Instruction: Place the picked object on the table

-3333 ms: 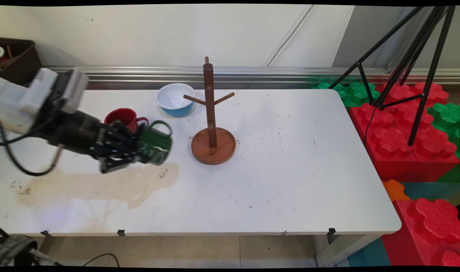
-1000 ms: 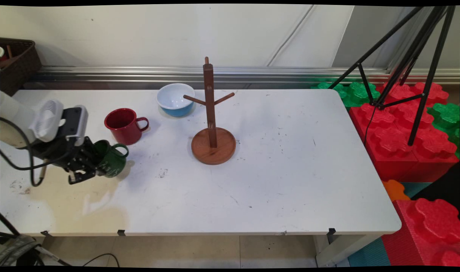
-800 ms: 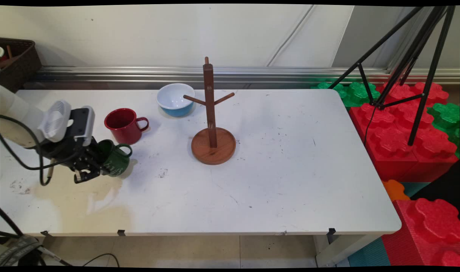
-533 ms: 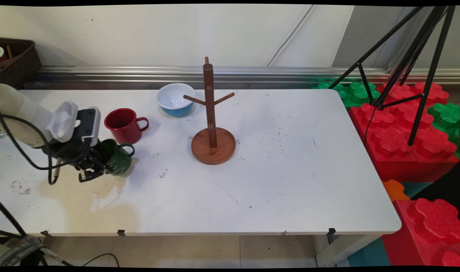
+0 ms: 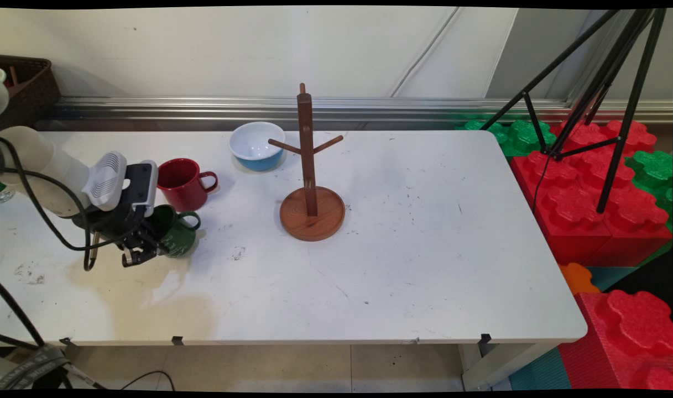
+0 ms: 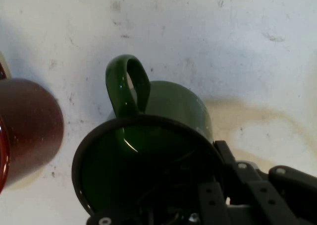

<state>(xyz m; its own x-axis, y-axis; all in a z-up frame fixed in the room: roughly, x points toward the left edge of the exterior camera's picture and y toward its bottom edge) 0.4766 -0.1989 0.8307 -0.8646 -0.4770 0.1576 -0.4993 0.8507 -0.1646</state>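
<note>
Green mug (image 5: 177, 237) sits at the left of the frame, low over the white table (image 5: 402, 265), with the black two-finger gripper (image 5: 148, 243) clamped on its rim: the hand view shows one finger reaching down inside the mug's mouth and the linkage outside the wall. The mug is glossy enamel, round-bodied, with a dark rim and a looped handle turned toward the frame's right in the main view.

Largest first, the table is one flat white slab with rounded corners, scuffed and speckled, with the arm's pale tan shadow falling across its lower left. Beyond its right edge lie chunky foam blocks (image 5: 590, 204) in red and green with knobbed tops, and one black tripod (image 5: 618, 99) of thin rods stands over them. At the upper left corner is one dark woven basket (image 5: 26, 91).

On the table, one wooden mug tree (image 5: 309, 182) stands near the centre: a round dished base, a square upright post, and thin pegs angling out. One bowl (image 5: 256, 146), white inside and blue outside, sits up-left of the tree. One red mug (image 5: 182, 183), shiny and cylindrical, stands just above the green one, handle to the right; the two mugs are close but apart.
</note>
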